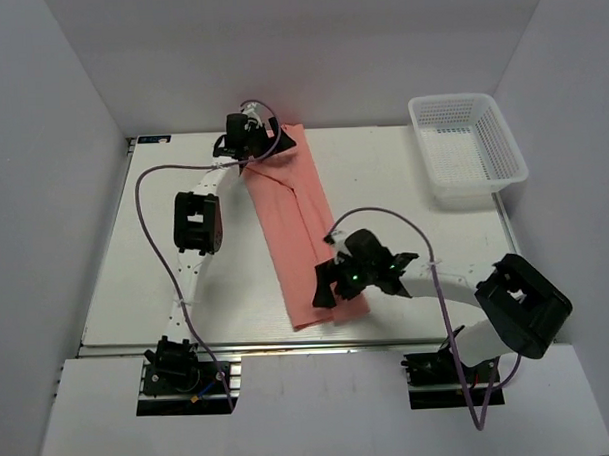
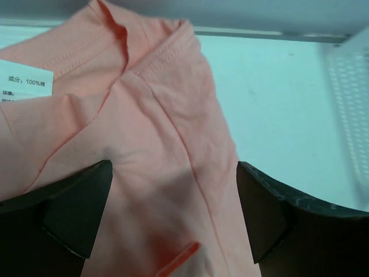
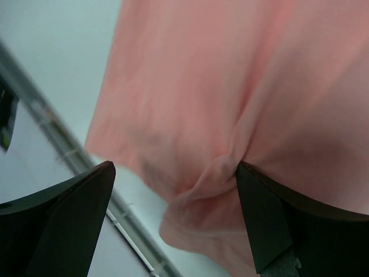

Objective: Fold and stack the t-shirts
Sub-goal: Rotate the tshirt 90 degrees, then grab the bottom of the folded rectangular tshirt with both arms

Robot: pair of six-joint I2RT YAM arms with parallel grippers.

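Note:
The salmon-pink t-shirt lies on the table, folded lengthwise into a long narrow strip running from the far middle to the near edge. My left gripper is over its far collar end with its jaws wide apart and cloth lying between them. The collar and its white tag show in the left wrist view. My right gripper is over the shirt's near hem with its jaws wide apart. Its right fingertip touches a bunched fold of the shirt.
A white mesh basket stands at the far right of the table and shows at the right edge of the left wrist view. The table's near edge rail runs just beyond the shirt's hem. Grey walls enclose the table.

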